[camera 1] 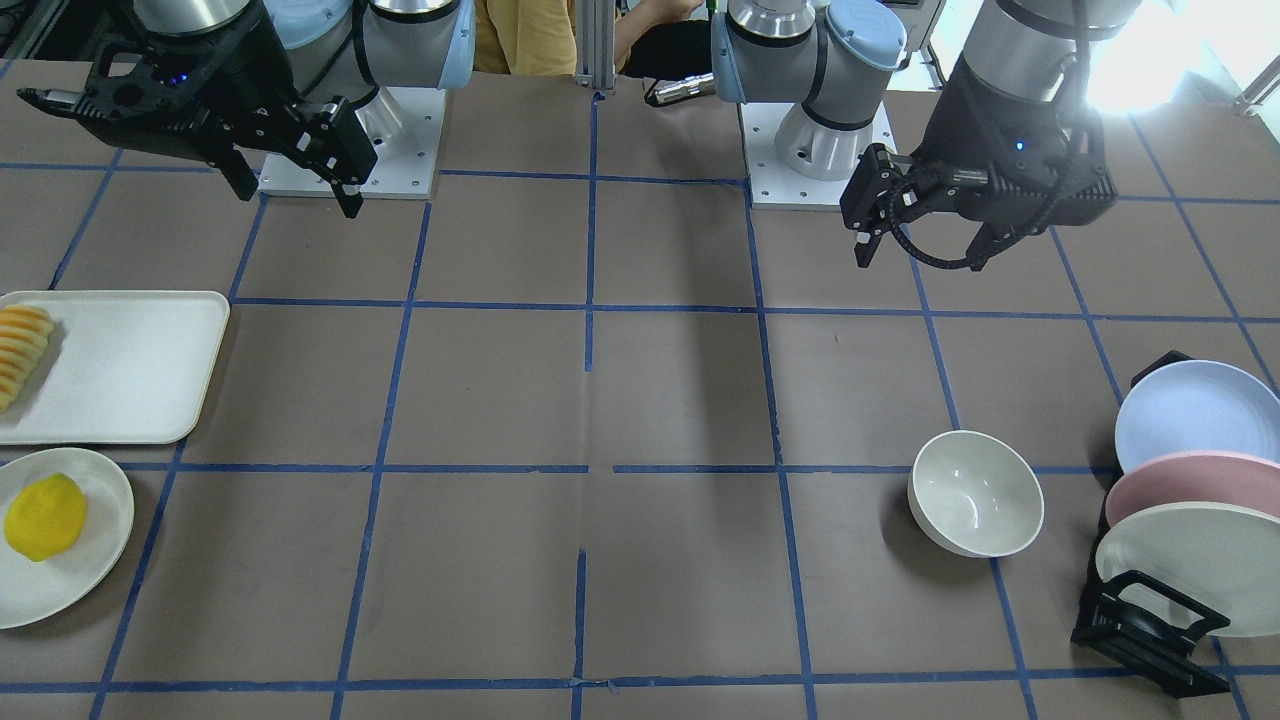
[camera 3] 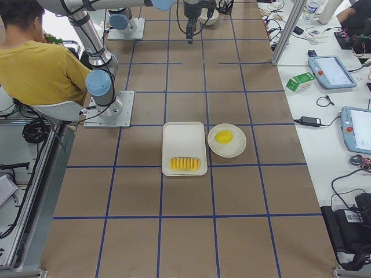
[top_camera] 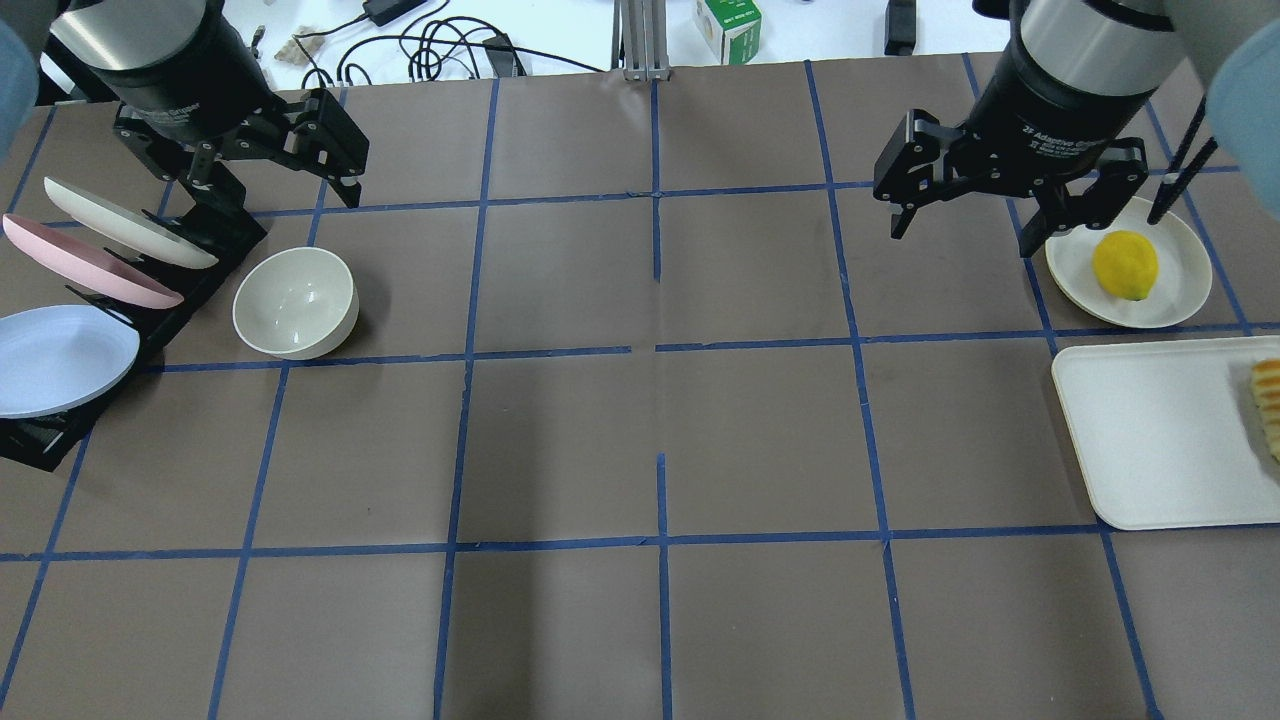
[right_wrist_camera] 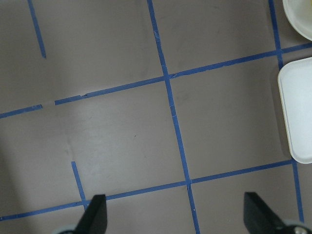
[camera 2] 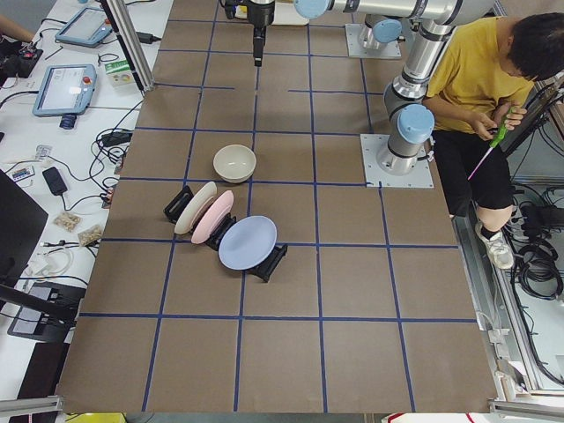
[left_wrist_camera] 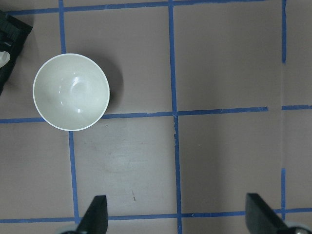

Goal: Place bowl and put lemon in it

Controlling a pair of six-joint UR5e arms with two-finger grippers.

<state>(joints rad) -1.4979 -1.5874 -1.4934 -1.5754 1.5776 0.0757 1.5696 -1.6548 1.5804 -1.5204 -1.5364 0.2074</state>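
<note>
The off-white bowl stands upright and empty on the table beside the plate rack; it also shows in the front view and the left wrist view. The yellow lemon lies on a round cream plate, also in the front view. My left gripper hangs open and empty above the table just behind the bowl. My right gripper hangs open and empty to the left of the lemon's plate.
A black rack holds white, pink and blue plates left of the bowl. A cream tray with a ridged bread roll lies near the lemon's plate. A seated person is beside the robot bases.
</note>
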